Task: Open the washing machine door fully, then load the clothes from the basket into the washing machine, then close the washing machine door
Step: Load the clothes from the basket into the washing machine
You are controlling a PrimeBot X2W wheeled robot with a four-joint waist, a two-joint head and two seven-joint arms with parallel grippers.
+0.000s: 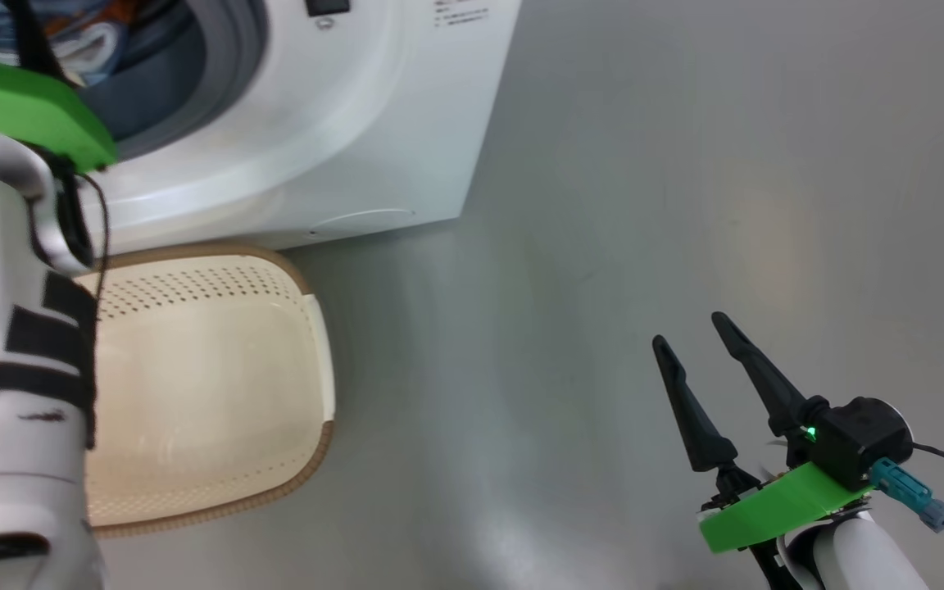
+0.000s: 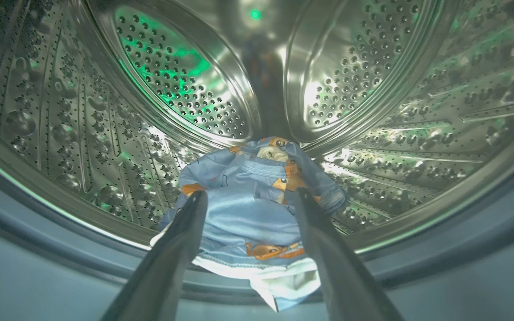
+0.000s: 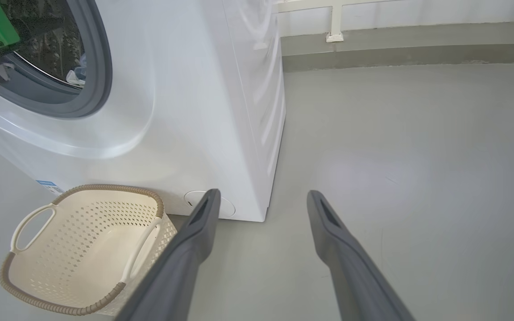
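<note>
Dark fingers of the left gripper (image 2: pixel 250 195) are seen spread wide at the mouth of the washing machine (image 1: pixel 316 123), with nothing gripped. Between and just beyond the fingertips the clothes (image 2: pixel 248 218) are found, bunched at the front edge of the steel drum (image 2: pixel 185 80), a whitish hem draped over the grey seal (image 2: pixel 38 249). Contact with the fingers cannot be confirmed. Light blue fabric printed with orange-brown bears is noted. The basket (image 1: pixel 210 385) is stood on the floor (image 1: pixel 603 246) against the machine's front. Well to its right, the right gripper (image 1: pixel 688 328) is held open above the floor.
</note>
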